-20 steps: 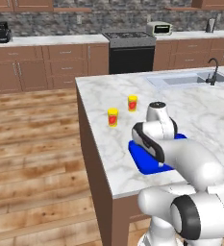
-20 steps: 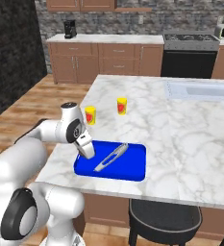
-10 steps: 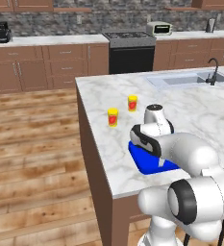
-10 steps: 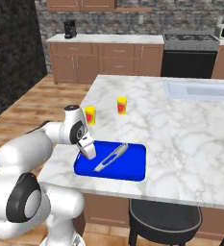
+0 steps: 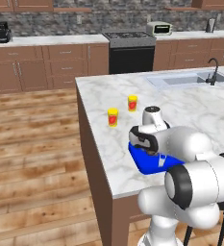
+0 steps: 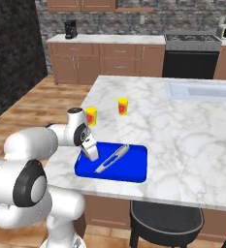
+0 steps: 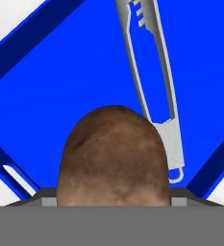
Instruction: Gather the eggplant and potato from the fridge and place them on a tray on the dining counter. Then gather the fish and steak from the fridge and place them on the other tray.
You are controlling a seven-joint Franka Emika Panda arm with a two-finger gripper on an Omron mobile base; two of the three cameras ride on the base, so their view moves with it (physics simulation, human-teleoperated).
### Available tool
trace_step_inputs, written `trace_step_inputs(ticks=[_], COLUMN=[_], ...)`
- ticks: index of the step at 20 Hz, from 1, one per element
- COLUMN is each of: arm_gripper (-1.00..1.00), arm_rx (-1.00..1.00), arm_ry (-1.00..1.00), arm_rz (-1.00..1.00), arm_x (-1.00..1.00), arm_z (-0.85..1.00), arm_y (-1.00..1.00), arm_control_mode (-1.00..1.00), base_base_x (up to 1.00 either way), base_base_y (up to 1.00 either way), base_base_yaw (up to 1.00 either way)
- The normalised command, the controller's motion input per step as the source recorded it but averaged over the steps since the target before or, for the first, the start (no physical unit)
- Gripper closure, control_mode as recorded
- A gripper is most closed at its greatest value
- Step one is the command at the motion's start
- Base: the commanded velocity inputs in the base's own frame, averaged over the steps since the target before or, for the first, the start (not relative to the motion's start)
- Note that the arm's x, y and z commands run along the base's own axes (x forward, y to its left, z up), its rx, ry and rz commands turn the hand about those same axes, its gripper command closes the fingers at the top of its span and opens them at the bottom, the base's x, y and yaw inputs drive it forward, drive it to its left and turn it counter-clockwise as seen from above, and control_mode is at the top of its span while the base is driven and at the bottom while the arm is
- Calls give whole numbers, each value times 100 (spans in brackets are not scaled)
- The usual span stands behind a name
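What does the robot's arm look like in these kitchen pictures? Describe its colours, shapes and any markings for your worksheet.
The arm is built of glossy white rounded segments, bulbous at the joints, with dark grey to black round caps and bands where the segments meet. The gripper is a small white block at its end, seen in the right base view. No cables or lettering are visible.

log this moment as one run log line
phase: placing potato | gripper: shut on potato, over blue tray | tray: holds silver tongs | place: dining counter | potato: not yet released
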Motion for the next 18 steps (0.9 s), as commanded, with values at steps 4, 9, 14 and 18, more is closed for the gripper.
trace_step_inputs(ticks=[4,9,14,18], arm_gripper=[100,100,-100,-100], arm_rx=[0,0,0,0], arm_ry=[0,0,0,0], arm_rz=[-1,-1,-1,-1], arm_x=[19,15,15,18], arm_z=[-19,-13,-12,-14], arm_y=[0,-4,-7,-1], arm_control_mode=[-100,-100,-100,-100], base_base_x=[0,0,0,0], base_base_y=[0,0,0,0], base_base_yaw=[0,0,0,0])
